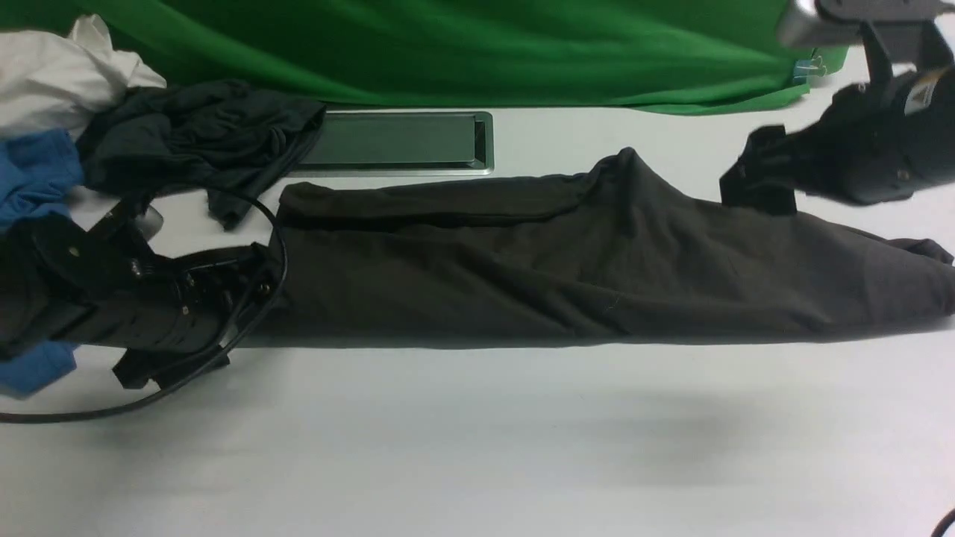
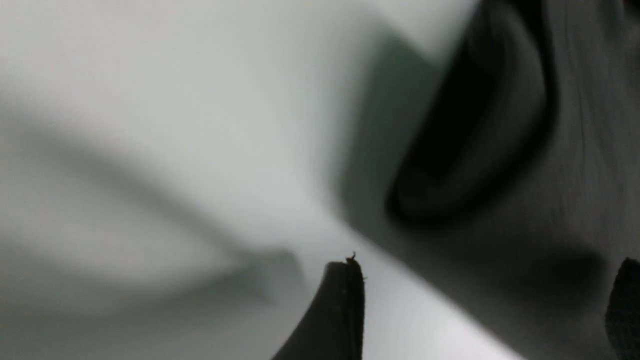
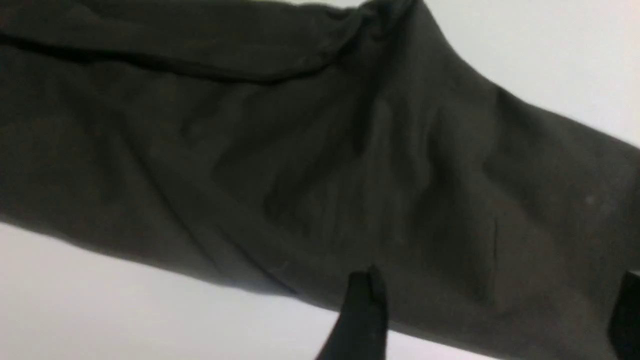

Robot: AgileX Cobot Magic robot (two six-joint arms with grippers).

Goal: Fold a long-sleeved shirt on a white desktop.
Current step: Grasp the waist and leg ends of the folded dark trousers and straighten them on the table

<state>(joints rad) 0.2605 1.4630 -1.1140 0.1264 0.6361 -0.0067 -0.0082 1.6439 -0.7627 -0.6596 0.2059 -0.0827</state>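
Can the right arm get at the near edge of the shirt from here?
Probably yes: the right gripper is open over the shirt, and nothing visible blocks that edge.

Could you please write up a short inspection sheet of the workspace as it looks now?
Surface: white desktop, with a framed dark hatch.
Job's things: dark long-sleeved shirt, spread in a wide band, some creases.
Clutter: white cloth, dark garment and blue garment, at the robot's left.
Grippers: left gripper open; right gripper open, above the shirt.
Cables: black cable looping by the left arm.
Surroundings: green cloth behind.
Liquids: nothing seen.
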